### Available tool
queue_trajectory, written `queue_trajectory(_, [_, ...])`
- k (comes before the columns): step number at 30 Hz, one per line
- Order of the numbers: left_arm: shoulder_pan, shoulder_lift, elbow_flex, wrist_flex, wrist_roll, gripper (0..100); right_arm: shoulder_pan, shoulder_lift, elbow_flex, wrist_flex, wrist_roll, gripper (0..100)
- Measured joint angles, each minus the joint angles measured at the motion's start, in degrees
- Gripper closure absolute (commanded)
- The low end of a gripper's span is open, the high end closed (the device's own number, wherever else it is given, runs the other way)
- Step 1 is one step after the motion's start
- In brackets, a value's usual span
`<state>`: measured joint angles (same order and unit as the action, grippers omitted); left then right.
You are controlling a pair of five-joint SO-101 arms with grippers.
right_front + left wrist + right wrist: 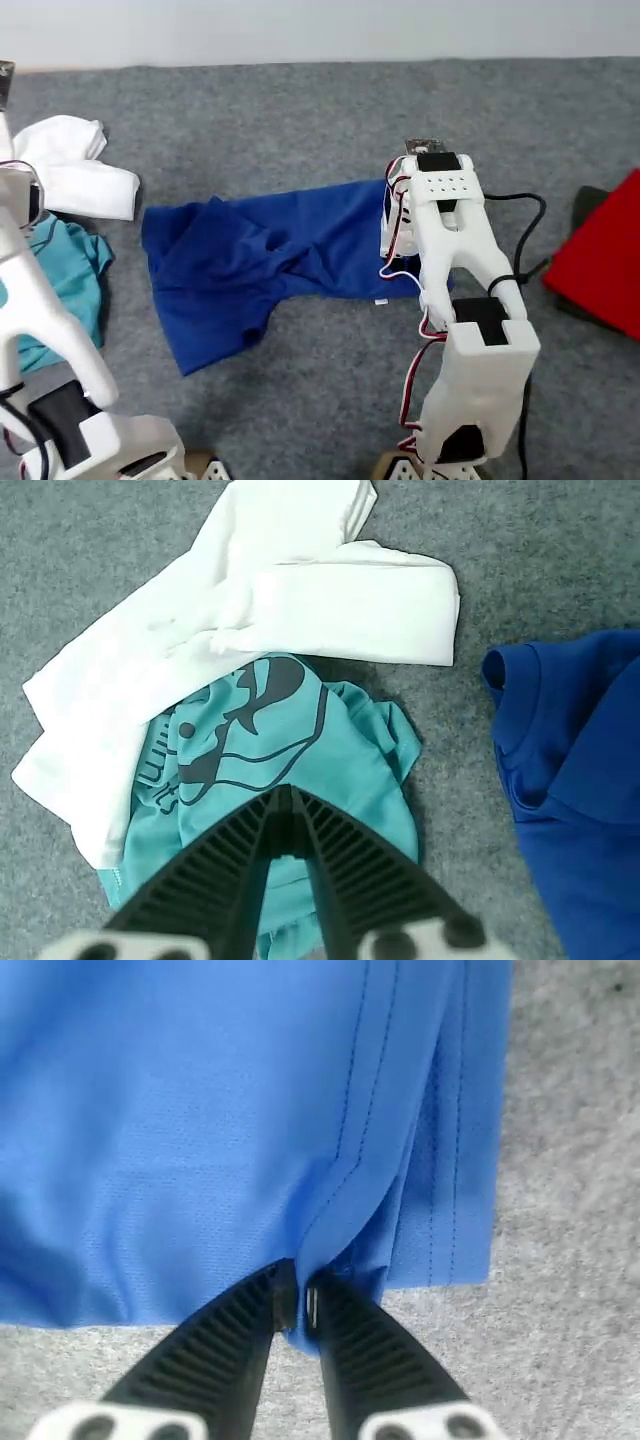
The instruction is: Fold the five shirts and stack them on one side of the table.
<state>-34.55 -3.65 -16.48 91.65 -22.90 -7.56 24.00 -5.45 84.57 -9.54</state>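
Observation:
A blue shirt [250,260] lies spread and wrinkled in the middle of the grey table. The right arm [445,215] stands over its right edge. My right gripper [297,1305] is shut on the blue shirt's hem [330,1200], and the cloth bunches into a fold at the fingertips. A teal shirt [260,750] with a dark print lies crumpled at the table's left, partly under a white shirt [250,610]. My left gripper [288,798] is shut high above the teal shirt with nothing seen between its fingers. A corner of the blue shirt [580,780] lies beside them.
A red shirt [600,260] lies at the right edge on top of a dark cloth [590,205]. The white shirt [75,170] and teal shirt [60,275] crowd the left side by the left arm [40,310]. Bare grey felt [300,110] runs along the back.

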Motion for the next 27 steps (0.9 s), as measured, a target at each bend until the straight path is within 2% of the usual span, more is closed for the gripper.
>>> queue_trajectory(6, [0.00, 0.00, 0.00, -0.70, 0.00, 100, 2.73, 0.00, 0.00, 0.00, 0.35, 99.0])
queue_trajectory(13, [0.00, 0.00, 0.00, -0.70, 0.00, 100, 7.56, 0.00, -2.20, 0.00, 4.04, 99.0])
queue_trajectory(27, [0.00, 0.00, 0.00, -0.70, 0.00, 100, 11.52, 0.00, -8.44, 0.00, 11.96, 99.0])
